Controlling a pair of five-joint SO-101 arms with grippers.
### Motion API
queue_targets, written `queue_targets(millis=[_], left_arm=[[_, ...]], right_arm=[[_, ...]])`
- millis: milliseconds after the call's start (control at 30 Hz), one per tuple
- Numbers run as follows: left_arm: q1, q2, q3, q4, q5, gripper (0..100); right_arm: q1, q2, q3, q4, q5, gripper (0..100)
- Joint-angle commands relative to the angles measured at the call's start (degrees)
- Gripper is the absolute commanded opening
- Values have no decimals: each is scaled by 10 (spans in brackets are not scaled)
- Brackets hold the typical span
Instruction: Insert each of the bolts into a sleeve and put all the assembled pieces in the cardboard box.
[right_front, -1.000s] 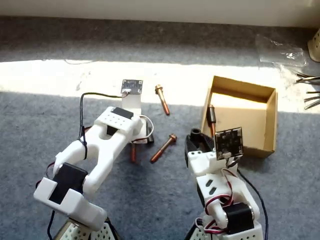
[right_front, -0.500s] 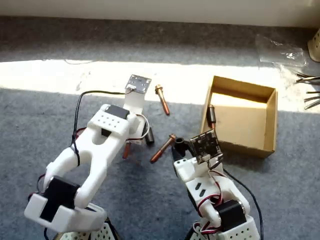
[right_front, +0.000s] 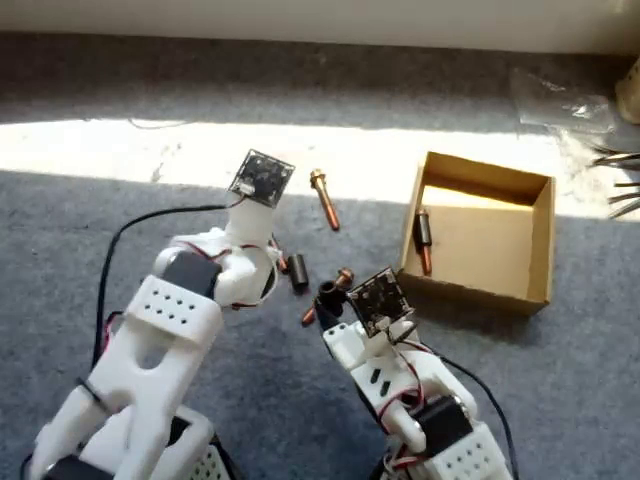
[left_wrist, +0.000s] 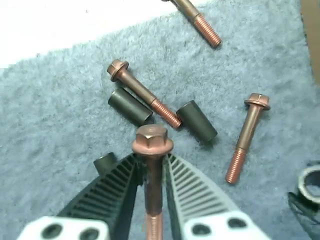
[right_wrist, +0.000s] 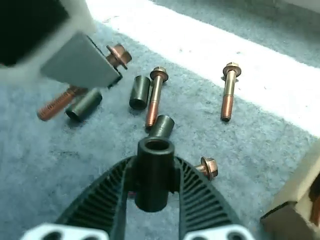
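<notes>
Both my arms have swung inward over the last second: the right one came away from the box wall toward the middle, and the left one lifted and turned to meet it.

Nearest, my left gripper (left_wrist: 152, 159) is clamped on a copper bolt (left_wrist: 154, 192) just below its head. That leaves the threaded end free, I judge for entering a bore. My right gripper (right_wrist: 155, 165) is closed around a black sleeve (right_wrist: 155, 180) and holds it with the open mouth outward as the target. From above, the left gripper's tip is hidden, so I can't tell how well the two are lined up, though they look near each other.

Beyond them, spare parts lie loose on the carpet (right_front: 560, 380): a second bolt (left_wrist: 142, 95) touching a lying sleeve (left_wrist: 130, 106), another sleeve (left_wrist: 197, 120) and a third bolt (left_wrist: 247, 137).

Farthest is the cardboard box (right_front: 535, 240), with one assembled piece (right_front: 423, 238) already lying against its near-left wall.
</notes>
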Motion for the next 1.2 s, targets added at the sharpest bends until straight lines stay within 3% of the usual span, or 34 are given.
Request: queue_targets(millis=[0,200,500,833,933,1167], left_arm=[[-23,-102,24,0,-55,5],[-63,-194,33,3,-55,5],[-61,-306,33,0,-54,5],[-60,-436,33,0,-51,5],[-60,-461,32,-1,-15,5],[-51,-483,32,-73,-2,5]], right_arm=[[-6,-4,76,-107,98,5],[-24,-7,88,-107,58,5],[-96,-7,88,-132,3,5],[-100,-7,88,-189,-18,5],[-100,-7,88,-207,-18,5],[-100,-7,88,-210,-18,5]])
